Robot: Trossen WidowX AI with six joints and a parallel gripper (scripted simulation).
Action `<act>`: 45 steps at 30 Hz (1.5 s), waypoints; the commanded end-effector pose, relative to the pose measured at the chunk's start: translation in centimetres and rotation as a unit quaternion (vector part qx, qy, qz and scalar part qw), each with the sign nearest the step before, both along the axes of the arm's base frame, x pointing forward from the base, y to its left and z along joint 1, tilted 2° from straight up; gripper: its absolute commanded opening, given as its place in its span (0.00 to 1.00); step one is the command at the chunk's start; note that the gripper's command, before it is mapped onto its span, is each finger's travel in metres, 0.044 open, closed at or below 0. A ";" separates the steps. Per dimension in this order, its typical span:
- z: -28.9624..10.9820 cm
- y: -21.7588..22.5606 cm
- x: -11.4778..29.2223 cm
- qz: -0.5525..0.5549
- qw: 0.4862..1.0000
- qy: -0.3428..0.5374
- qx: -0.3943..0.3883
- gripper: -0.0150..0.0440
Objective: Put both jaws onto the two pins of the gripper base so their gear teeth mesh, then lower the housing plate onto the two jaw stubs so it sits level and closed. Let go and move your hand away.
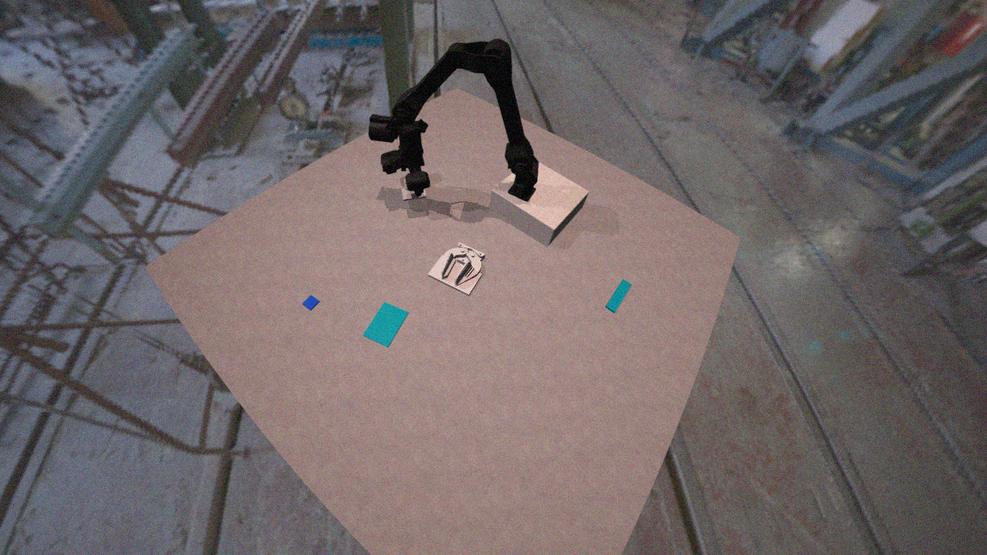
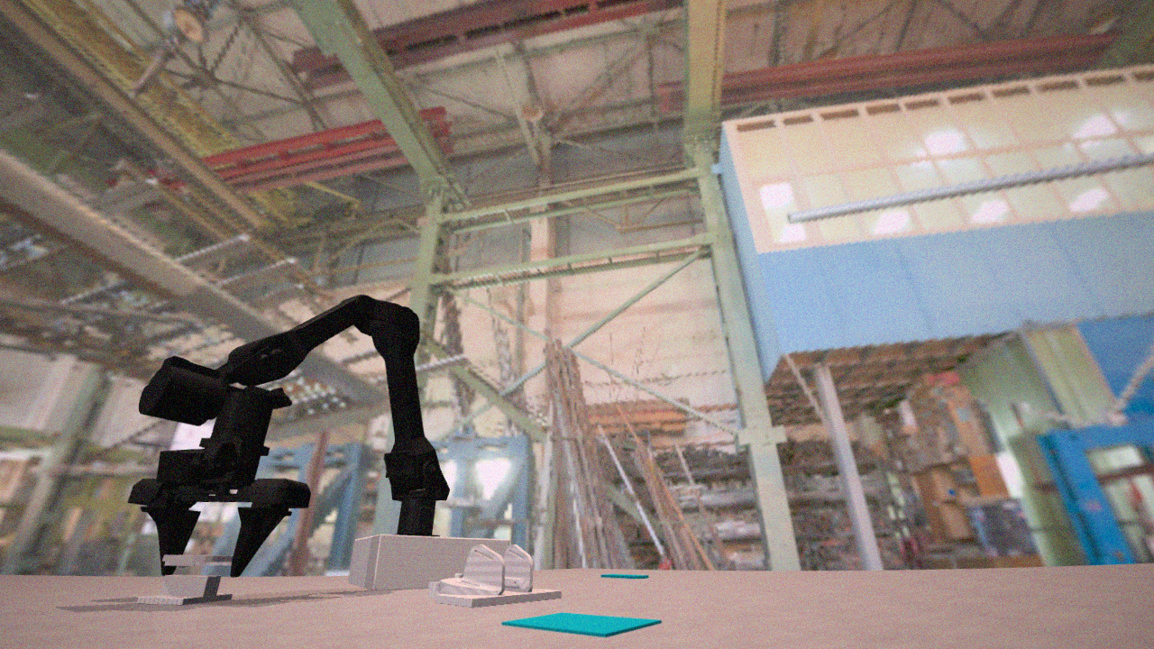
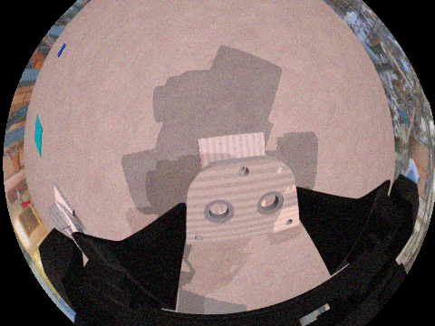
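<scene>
My gripper [image 1: 417, 192] [image 2: 201, 571] [image 3: 239, 202] is shut on the pale housing plate [image 2: 198, 558] [image 3: 240, 223]. It holds the plate by its side edges, roughly level, just above a small pale stand [image 2: 190, 590] [image 3: 232, 147]. Two round holes show in the plate in the wrist view. The gripper base [image 1: 466, 289] [image 2: 499, 598] lies flat on the table, away from the gripper. Two upright jaws, one [image 1: 448, 265] beside the other [image 1: 469, 270], stand on it side by side. Their pins and gear teeth are too small to judge.
The arm stands on a pale block [image 1: 552, 196] [image 2: 367, 562] behind the gripper base. A large teal patch [image 1: 386, 324] [image 2: 581, 624], a narrow teal patch [image 1: 618, 296] [image 2: 623, 576] and a small blue square [image 1: 311, 303] [image 3: 62, 50] lie flat on the table.
</scene>
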State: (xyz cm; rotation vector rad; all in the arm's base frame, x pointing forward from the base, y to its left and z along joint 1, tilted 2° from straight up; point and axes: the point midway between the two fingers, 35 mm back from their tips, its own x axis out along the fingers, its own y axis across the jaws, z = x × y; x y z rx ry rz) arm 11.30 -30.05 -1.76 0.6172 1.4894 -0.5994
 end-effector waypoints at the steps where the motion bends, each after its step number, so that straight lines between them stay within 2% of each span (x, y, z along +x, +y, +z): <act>1: 1.2 -0.2 0.1 -0.001 1.000 0.000 -0.003 0.85; 16: 5.8 0.0 0.0 -0.001 1.000 0.001 -0.003 0.85; 45: 6.2 5.5 6.4 0.098 0.995 -0.003 -0.003 0.85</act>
